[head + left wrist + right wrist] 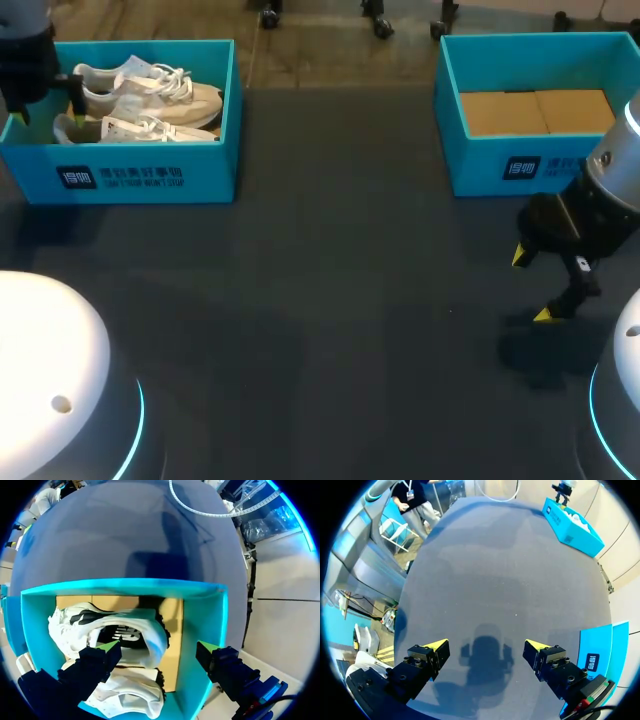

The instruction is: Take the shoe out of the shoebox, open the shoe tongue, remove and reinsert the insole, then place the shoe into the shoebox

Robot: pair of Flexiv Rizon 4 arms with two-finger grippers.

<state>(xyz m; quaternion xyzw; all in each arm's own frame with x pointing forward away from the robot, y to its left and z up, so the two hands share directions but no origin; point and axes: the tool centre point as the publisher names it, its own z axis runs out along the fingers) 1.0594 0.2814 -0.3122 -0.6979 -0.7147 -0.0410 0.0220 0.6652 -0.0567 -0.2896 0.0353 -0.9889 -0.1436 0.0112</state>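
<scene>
**Item 1. Left shoebox** point(130, 178): Turquoise, open-topped, at 10 o'clock on the bench point(320, 300). It holds a pair of pale shoes sitting upright, close together.

**Item 2. Far shoe** point(127, 630): The task's thing, not yet lifted. Its opening faces the left wrist camera. The near shoe point(132, 695) lies just beside it, at its 6 o'clock in the head view. The laces point(178, 75) are loose.

**Item 3. Left claw** point(157, 650): Released, jaws wide, hanging over the box. One finger sits above the shoes and the other is at or over the side wall.
- Hazard: a straight descent may land that outer finger on the wall, tipping or dragging the box.
- Hazard: the crowded pair invites pinching both shoes, or only the soft upper, which would fold and slip.
- Hazard: laces may snag.

**Item 4. Right shoebox** point(480, 165): At 2 o'clock, cardboard floor showing.

**Item 5. Right claw** point(530, 285): Released, grasping nothing, hanging over bare bench at 4 o'clock, well apart from the shoes.
- Hazard: it is too distant to steady the left box if that box shifts.
</scene>
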